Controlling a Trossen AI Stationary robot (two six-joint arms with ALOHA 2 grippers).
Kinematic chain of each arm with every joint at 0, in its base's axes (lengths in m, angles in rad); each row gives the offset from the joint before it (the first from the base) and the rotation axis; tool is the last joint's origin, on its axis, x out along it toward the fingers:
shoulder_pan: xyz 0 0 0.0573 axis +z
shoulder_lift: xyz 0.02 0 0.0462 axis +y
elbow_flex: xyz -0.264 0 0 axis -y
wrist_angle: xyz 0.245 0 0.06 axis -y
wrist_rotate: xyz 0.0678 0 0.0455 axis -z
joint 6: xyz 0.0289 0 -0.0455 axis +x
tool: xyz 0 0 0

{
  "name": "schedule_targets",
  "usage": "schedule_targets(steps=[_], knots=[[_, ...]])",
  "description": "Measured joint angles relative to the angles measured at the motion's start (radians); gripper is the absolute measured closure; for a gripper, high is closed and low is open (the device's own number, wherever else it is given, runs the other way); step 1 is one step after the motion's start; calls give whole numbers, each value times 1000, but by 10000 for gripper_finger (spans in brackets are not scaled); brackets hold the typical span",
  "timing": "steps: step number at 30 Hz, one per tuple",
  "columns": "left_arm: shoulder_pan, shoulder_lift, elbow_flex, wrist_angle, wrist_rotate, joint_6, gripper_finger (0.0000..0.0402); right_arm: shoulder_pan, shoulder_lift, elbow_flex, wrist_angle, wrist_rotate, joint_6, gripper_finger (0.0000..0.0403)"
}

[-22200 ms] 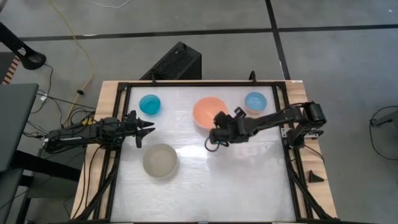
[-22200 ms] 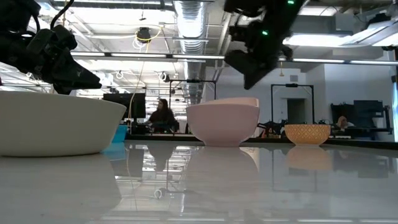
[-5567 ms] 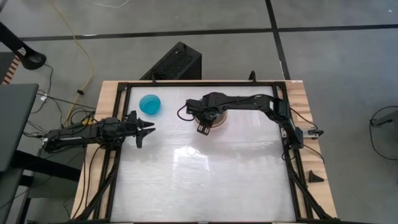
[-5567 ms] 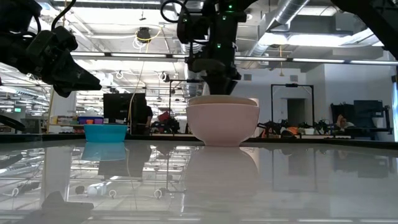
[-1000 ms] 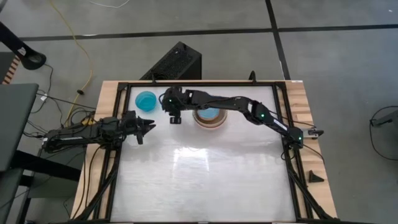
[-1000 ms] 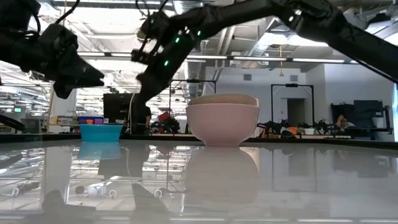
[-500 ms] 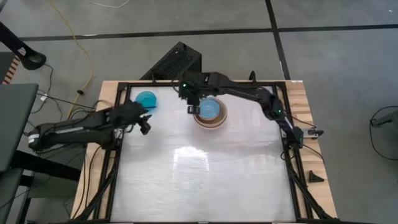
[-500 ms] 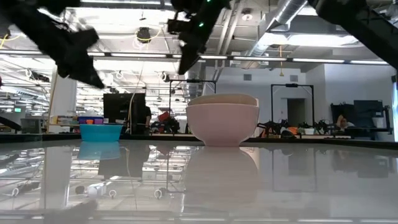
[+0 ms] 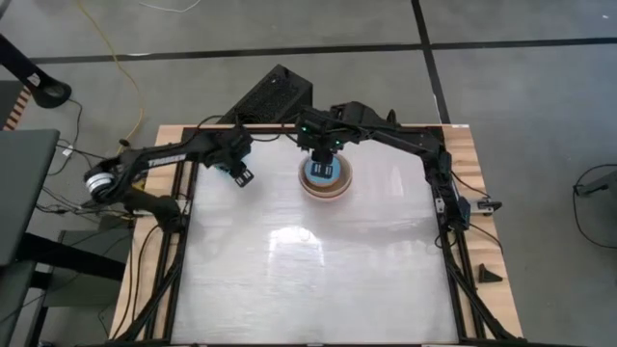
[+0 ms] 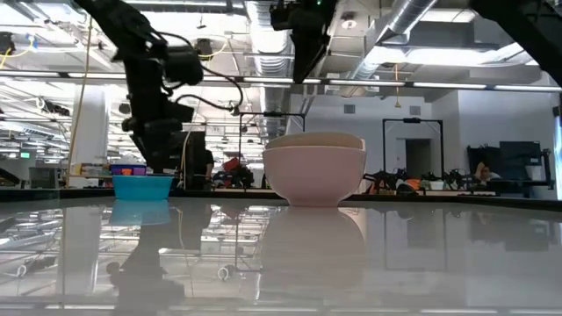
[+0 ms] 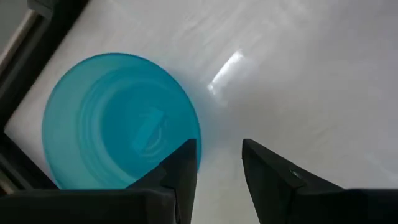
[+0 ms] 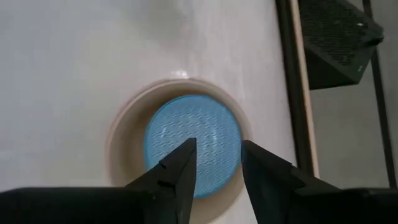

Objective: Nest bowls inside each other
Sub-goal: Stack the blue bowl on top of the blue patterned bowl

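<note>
A cyan-blue bowl (image 11: 118,121) stands on its base at the table's far left (image 10: 143,186). My left gripper (image 11: 219,155) hovers open just above its rim, pointing steeply down. One finger is over the rim and the other over the bare table beside it (image 9: 239,173). In the far middle, the larger bowls stand nested in a stack (image 10: 314,171) with a light blue bowl (image 12: 193,134) inside. My right gripper (image 12: 214,162) hangs open high above that stack (image 10: 300,70), with nothing between its fingers.
Black frame rails (image 9: 188,193) run along the table's edges. A black box (image 9: 275,96) sits beyond the far edge. The white tabletop (image 9: 308,270) lies bare across its middle and near half.
My left gripper has swung from the table's left edge toward the far edge, over to the cyan-blue bowl, and tipped to point down. My right gripper has gone from beside the orange bowl toward the far edge and up, ending over the stack. The larger bowls and the light blue one have been brought together into the stack.
</note>
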Motion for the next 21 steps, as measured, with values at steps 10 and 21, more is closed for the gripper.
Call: schedule_targets(steps=[10, 21], knots=[[88, 126, 9, 0, -9, 60, 283, 18, -11, 0, -32, 6, -5, 246], [75, 132, 9, -26, 60, 117, 396, 18, -10, 0, -56, 7, -5, 246]])
